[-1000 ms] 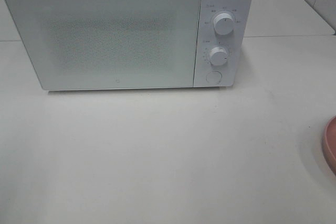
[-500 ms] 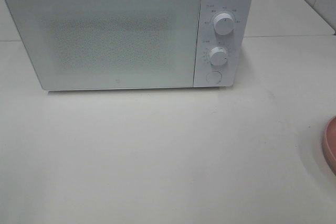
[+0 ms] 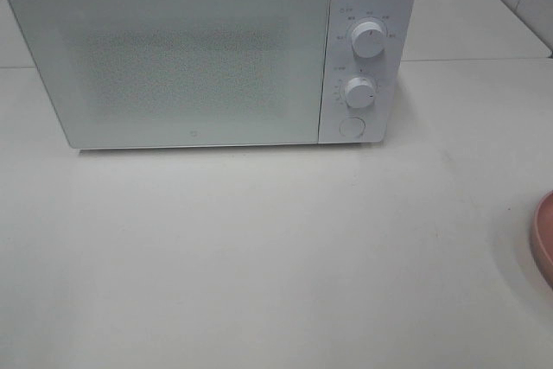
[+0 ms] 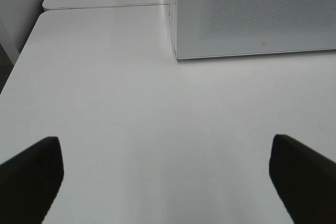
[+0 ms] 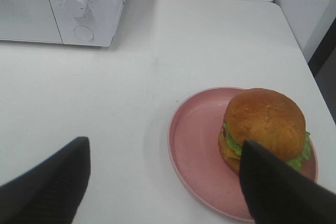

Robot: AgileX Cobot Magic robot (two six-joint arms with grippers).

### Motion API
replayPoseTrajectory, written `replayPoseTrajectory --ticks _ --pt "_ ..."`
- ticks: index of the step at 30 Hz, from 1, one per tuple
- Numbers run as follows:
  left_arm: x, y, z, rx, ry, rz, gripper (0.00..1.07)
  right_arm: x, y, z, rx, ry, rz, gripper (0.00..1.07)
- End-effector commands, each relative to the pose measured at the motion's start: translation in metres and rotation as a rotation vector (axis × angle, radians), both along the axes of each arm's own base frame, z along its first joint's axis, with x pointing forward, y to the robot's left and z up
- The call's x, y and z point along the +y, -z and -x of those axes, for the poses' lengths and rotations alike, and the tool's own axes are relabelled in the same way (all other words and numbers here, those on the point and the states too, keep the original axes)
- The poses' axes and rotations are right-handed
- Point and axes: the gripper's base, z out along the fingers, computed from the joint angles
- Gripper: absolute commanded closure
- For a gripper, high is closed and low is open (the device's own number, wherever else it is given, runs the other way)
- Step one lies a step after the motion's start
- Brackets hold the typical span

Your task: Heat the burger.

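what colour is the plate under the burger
Pink. The plate under the burger shows best in the right wrist view.

The left gripper (image 4: 163,177) stood with its dark fingers (image 4: 29,174) spread wide apart and nothing between them. The right gripper (image 5: 163,182) likewise held its fingers (image 5: 50,182) parted, gripping nothing. Neither arm appeared in the high overhead view.
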Motion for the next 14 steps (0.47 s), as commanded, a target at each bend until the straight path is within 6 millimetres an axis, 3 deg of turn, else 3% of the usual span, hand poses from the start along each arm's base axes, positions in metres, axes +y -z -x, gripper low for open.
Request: replayPoseTrajectory --ticks 1,14 --pt "-0.0002 0.0006 0.0031 -0.023 -0.005 0.011 0.07 -0.0001 0.0012 0.0039 -0.021 0.007 -0.003 0.32" --pt "-0.0002 0.0006 0.0031 -0.023 -0.005 0.011 0.07 -0.0001 0.0012 0.0039 -0.021 0.007 -0.003 0.32"
